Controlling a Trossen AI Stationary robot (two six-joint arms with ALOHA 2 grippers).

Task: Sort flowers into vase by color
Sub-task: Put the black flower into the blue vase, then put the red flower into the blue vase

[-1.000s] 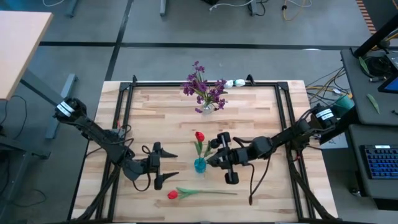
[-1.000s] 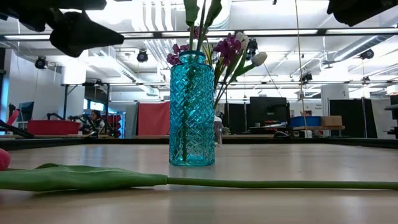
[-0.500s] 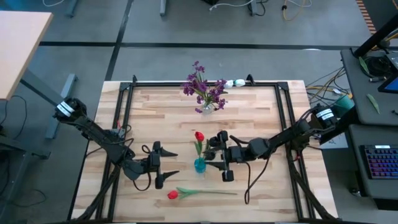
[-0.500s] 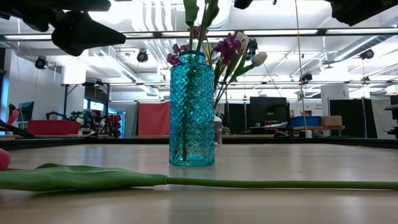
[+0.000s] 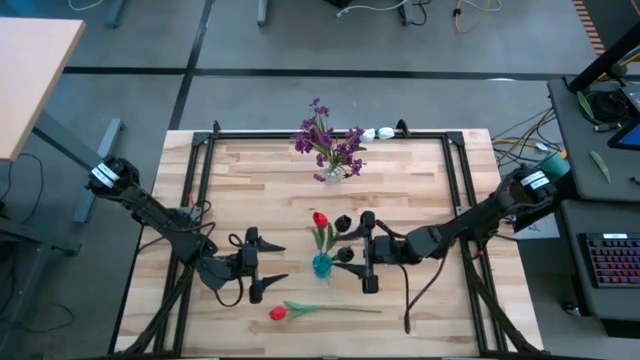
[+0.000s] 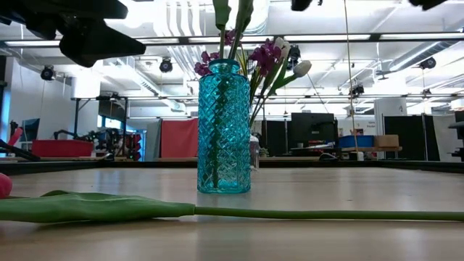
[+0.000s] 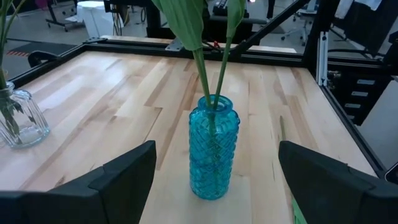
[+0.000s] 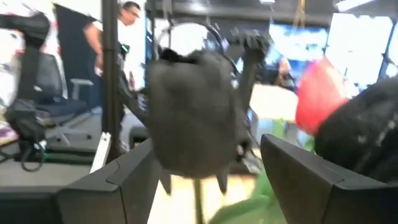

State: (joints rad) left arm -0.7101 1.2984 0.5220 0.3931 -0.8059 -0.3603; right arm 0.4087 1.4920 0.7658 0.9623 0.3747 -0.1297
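A blue glass vase (image 5: 321, 265) stands at the table's middle with a red tulip (image 5: 320, 219) upright in it, stem down the neck (image 7: 213, 102). My right gripper (image 5: 344, 239) is open just right of the tulip, above the vase, touching nothing. A second red tulip (image 5: 279, 313) lies flat near the front edge, its stem (image 6: 304, 214) pointing right. My left gripper (image 5: 262, 265) waits open left of the blue vase. Purple flowers (image 5: 328, 140) stand in a clear vase (image 5: 333, 174) at the far edge, white buds (image 5: 376, 133) beside them.
A black frame (image 5: 330, 133) runs along the table's edges. Bare wood lies left and right of the vases. In the right wrist view a person (image 8: 127, 15) shows in the room beyond the table.
My right gripper has opened and let go of the red tulip's stem. The tulip stays standing in the blue vase.
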